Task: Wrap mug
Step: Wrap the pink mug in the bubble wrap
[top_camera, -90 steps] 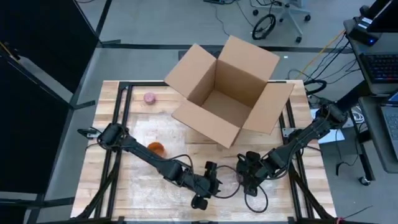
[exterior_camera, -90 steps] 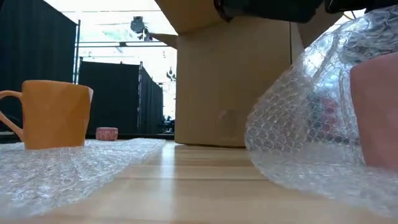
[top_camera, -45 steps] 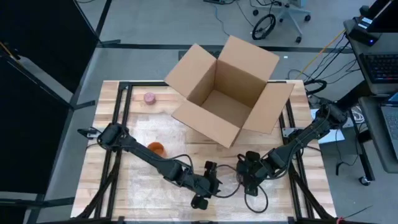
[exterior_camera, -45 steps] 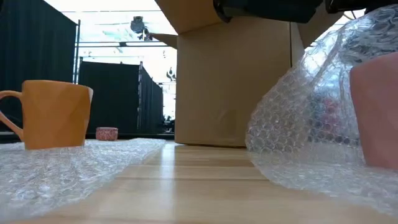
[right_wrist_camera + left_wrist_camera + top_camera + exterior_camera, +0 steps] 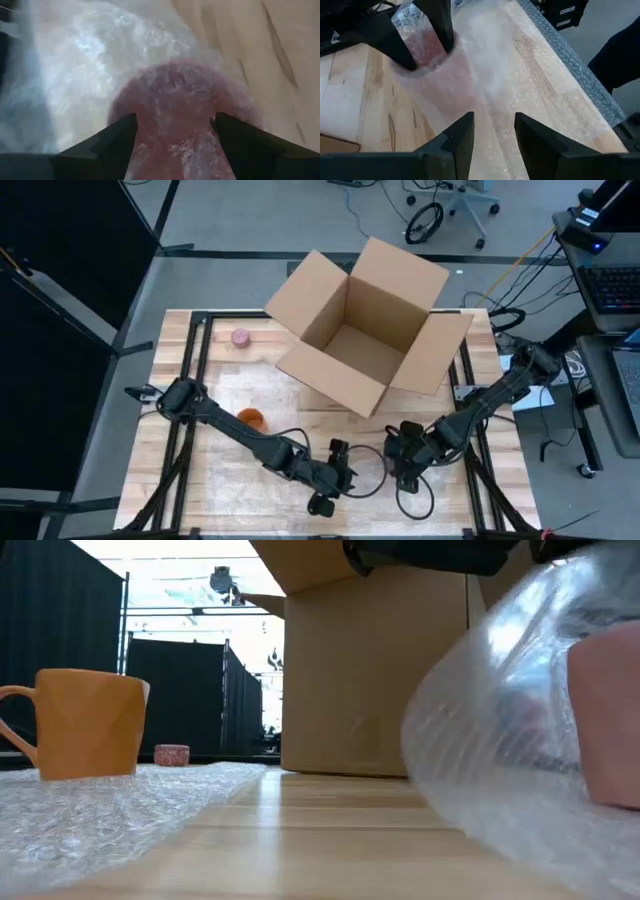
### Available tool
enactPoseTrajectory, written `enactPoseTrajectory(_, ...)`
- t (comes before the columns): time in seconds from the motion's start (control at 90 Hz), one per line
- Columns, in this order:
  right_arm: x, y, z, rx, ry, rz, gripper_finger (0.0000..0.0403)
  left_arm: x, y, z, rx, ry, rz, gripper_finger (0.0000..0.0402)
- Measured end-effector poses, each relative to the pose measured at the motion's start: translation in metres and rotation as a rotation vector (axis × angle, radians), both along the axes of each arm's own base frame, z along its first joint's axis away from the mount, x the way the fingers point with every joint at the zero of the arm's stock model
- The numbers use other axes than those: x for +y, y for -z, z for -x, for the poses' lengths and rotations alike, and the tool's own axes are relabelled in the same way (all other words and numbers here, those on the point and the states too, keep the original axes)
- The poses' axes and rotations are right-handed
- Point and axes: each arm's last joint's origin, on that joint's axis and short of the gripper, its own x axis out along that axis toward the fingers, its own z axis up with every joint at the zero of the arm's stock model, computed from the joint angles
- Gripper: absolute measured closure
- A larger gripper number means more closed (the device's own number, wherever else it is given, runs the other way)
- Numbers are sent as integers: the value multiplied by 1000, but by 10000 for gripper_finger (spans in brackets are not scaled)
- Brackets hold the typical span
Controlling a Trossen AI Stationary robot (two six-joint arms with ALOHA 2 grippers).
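A pink mug (image 5: 175, 90) sits under clear bubble wrap (image 5: 520, 75) near the table's front edge, right of the middle. My right gripper (image 5: 402, 458) is shut on it through the wrap. In the low view the mug (image 5: 605, 710) shows at the far right, behind the wrap (image 5: 480, 720). My left gripper (image 5: 338, 470) is just left of the mug and stands open (image 5: 494, 120). The wrap's loose sheet lies ahead of its fingers. I cannot tell whether they touch it. My right gripper pinches the pink mug's opposite sides (image 5: 145, 112) between its two fingers (image 5: 437, 30), with a layer of bubble wrap between fingers and mug. The fingers slant down from above, from the table's right. The mug's lower end (image 5: 610, 795) is down at the table top.
An orange mug (image 5: 250, 418) stands on another bubble-wrap sheet (image 5: 100, 810) at the left middle. A small pink thing (image 5: 241, 337) lies at the far left. An open cardboard box (image 5: 365, 330) fills the far middle. Black frame rails (image 5: 190, 380) run along both sides.
My right gripper has moved a little toward the table's right edge, taking the pink mug with it. The bubble wrap over the mug has moved along and shows blurred now.
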Motion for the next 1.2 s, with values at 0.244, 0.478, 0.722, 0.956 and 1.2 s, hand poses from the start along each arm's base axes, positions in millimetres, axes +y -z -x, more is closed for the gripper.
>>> enactPoseTrajectory(0.244,-1,2,1,1,-18,44,145,4,0,-2,2,-4,4,270)
enactPoseTrajectory(0.478,-1,3,0,5,-17,56,145,4,0,-2,2,-6,4,270)
enactPoseTrajectory(0.722,-1,3,0,-2,-24,68,145,5,1,-3,4,-7,4,270)
enactPoseTrajectory(0.956,0,3,1,3,-38,57,145,4,1,-3,18,34,38,270)
enactPoseTrajectory(1.2,1,3,1,1,-59,55,145,6,1,-4,21,21,66,270)
